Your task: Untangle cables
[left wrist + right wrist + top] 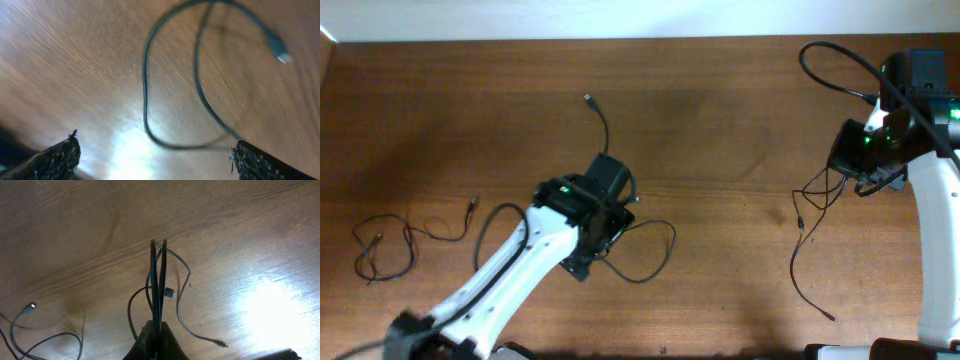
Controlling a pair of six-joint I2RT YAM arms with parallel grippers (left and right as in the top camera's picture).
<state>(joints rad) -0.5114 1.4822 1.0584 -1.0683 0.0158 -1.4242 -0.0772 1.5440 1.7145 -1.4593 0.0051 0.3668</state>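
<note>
Right at the lens, the right gripper (156, 332) is pinched tight on the held cable (158, 275), whose doubled strands run straight toward 12 o'clock. My left gripper (155, 145) stands wide apart and empty. The loose cable (145, 85) loops on the table (60, 60) just ahead between its tips, long axis 12 to 6, plug (282, 56) at 2 o'clock. I judge the left arm nearer it. Overhead, the third cable (382, 243) lies well apart at 9 o'clock.
</note>
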